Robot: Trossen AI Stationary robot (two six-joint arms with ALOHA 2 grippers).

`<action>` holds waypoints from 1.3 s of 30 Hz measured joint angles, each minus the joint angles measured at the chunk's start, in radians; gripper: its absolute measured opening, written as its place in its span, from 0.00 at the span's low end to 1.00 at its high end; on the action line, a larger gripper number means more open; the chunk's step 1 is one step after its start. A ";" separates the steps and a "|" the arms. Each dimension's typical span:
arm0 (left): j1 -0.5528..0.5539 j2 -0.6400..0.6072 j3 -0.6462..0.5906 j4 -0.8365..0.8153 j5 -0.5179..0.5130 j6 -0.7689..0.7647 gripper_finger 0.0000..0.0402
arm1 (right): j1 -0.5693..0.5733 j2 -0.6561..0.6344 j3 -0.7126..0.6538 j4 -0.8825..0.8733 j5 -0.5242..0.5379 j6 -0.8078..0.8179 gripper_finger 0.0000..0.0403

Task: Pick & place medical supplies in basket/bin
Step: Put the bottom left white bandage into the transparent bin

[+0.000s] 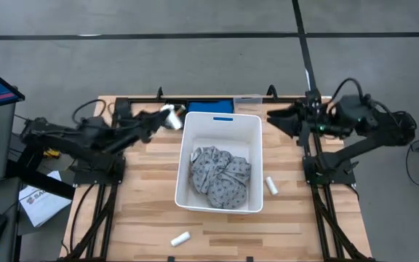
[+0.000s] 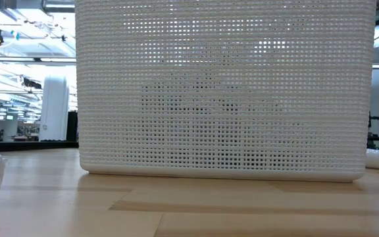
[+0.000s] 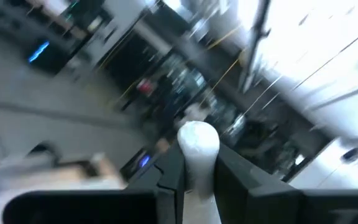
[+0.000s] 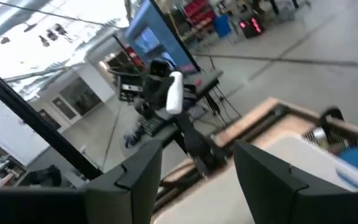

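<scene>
White roll sits pinched between the left gripper's fingers, just beside the far left corner of the white tub, which holds grey speckled fabric, while the right gripper hangs spread near the far right corner.

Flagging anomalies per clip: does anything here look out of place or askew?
Two white rolls lie loose on the table outside the basket: one beside its right wall, one near the front edge. The left gripper holds a third roll raised. Nothing looks spilled or damaged.
</scene>
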 joint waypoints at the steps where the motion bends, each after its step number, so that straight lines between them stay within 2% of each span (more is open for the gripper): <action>1: 0.037 0.034 0.005 0.063 0.041 0.013 0.12 | -0.036 0.001 0.000 0.021 -0.044 -0.015 0.49; 3: 0.106 0.116 0.039 0.146 0.127 0.016 0.11 | -0.109 0.011 0.001 0.077 -0.141 -0.031 0.49; 8: 0.216 0.335 0.209 0.188 0.290 0.017 0.12 | -0.264 0.060 0.000 0.156 -0.374 -0.040 0.49; 16: 0.288 0.564 0.497 0.171 0.505 0.020 0.12 | -0.403 0.164 0.000 0.170 -0.578 -0.030 0.49; 19: 0.296 0.600 0.547 0.128 0.524 0.020 0.12 | -0.428 0.196 0.000 0.237 -0.650 -0.014 0.49; 26: 0.300 0.602 0.552 0.096 0.525 0.020 0.12 | -0.454 0.224 0.000 0.369 -0.742 0.036 0.52; 32: 0.301 0.602 0.552 0.097 0.525 0.020 0.12 | -0.459 0.255 -0.001 0.394 -0.774 0.049 0.53; 39: 0.308 0.601 0.552 0.093 0.524 0.020 0.12 | -0.452 0.316 0.000 0.488 -0.798 0.076 0.49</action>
